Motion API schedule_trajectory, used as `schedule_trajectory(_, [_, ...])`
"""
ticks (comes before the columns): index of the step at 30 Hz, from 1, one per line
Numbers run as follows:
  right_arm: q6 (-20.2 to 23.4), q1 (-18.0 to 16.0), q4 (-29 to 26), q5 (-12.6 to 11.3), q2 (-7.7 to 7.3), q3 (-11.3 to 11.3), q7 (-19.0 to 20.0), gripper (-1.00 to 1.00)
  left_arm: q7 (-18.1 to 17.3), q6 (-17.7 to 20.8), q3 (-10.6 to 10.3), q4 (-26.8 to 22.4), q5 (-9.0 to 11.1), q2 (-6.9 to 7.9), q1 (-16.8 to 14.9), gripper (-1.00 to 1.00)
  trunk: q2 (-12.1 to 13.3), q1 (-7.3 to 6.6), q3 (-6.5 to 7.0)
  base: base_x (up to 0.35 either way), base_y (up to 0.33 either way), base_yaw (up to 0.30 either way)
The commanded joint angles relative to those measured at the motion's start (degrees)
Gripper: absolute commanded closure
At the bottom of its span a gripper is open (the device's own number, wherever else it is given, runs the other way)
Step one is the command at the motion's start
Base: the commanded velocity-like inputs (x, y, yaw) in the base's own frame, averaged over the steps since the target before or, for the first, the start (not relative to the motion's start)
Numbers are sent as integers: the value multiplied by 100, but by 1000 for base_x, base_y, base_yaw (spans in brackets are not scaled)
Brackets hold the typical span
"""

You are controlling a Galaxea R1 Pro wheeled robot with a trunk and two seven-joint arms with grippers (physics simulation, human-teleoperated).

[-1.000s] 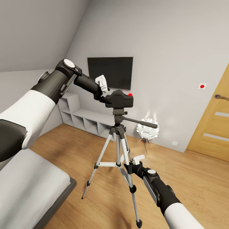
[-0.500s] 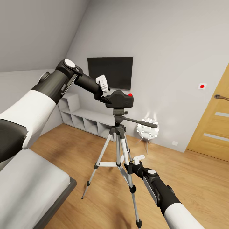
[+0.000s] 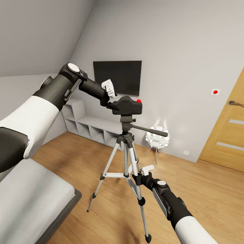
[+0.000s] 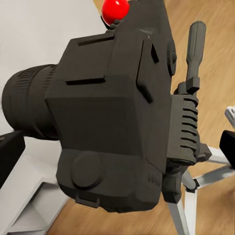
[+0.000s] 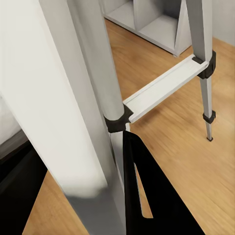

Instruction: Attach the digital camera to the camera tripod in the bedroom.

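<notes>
While our left pincer (image 3: 112, 98) stood open around the digital camera (image 3: 128, 106) seated on the camera tripod (image 3: 126, 159) head, our right pincer (image 3: 139, 173) clamped a silver tripod leg above the wood floor (image 3: 203, 189).

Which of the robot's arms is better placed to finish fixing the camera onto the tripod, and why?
Left. The left gripper is at the camera, which sits on the tripod head. The right gripper is low down at a tripod leg, far below the camera, better placed to steady the stand.
</notes>
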Motion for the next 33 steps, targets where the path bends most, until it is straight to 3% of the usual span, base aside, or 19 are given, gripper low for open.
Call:
schedule_trajectory(1, [26, -4, -5, 46, 0, 0, 4, 100, -15, 70, -5, -7, -1, 9, -5, -100, -8, 2, -10, 0, 0, 0])
schedule_trajectory(6, [26, -4, -5, 45, 0, 0, 4, 100, 82, 119, 194, 0, 17, 31, -5, -100, -8, 2, -10, 0, 0, 0])
schedule_trajectory(7, [26, -4, -5, 44, 0, 0, 4, 100, 137, 131, 435, 3, 23, 43, -7, -100, -8, 2, -10, 0, 0, 0])
schedule_trajectory(9, [29, -4, -5, 45, 0, 0, 4, 100, 173, 143, 642, 7, 26, 55, -8, -100, -8, 2, -10, 0, 0, 0])
schedule_trajectory(10, [31, -4, -5, 45, 0, 0, 4, 100, 217, 170, 882, 28, 28, 78, -8, -100, -8, 2, -10, 0, 0, 0])
schedule_trajectory(14, [32, -4, -7, 46, 0, 0, 4, 100, 320, 367, 1428, 126, 31, 144, -8, -100, -8, 2, -10, 0, 0, 0])
schedule_trajectory(15, [30, -4, -8, 46, 0, 0, 4, 100, 357, 542, 1695, 191, 28, 195, -9, -100, -8, 2, -10, 0, 0, 0])
schedule_trajectory(20, [32, -4, -6, 44, 0, 0, 4, 100, 406, 1078, 2166, 403, 25, 411, -7, -100, -8, 2, -10, 0, 0, 0])
schedule_trajectory(21, [30, -4, -6, 45, 0, 0, 4, 100, 422, 1294, 2260, 523, 24, 537, -8, -100, -8, 2, -10, 0, 0, 0])
schedule_trajectory(26, [33, -4, -5, 40, 0, 0, 4, 100, 548, 1775, 2372, 1013, 16, 909, -7, -100, -8, 2, -10, 0, 0, 0])
schedule_trajectory(28, [34, -4, -5, 39, 0, 0, 4, 100, 693, 1952, 2399, 1485, 17, 1109, -7, -100, -8, 2, -10, 0, 0, 0])
schedule_trajectory(33, [35, -4, -5, 32, 0, 0, 4, 100, 1036, 2060, 2420, 2702, 16, 1324, -7, -100, -8, 2, -10, 0, 0, 0])
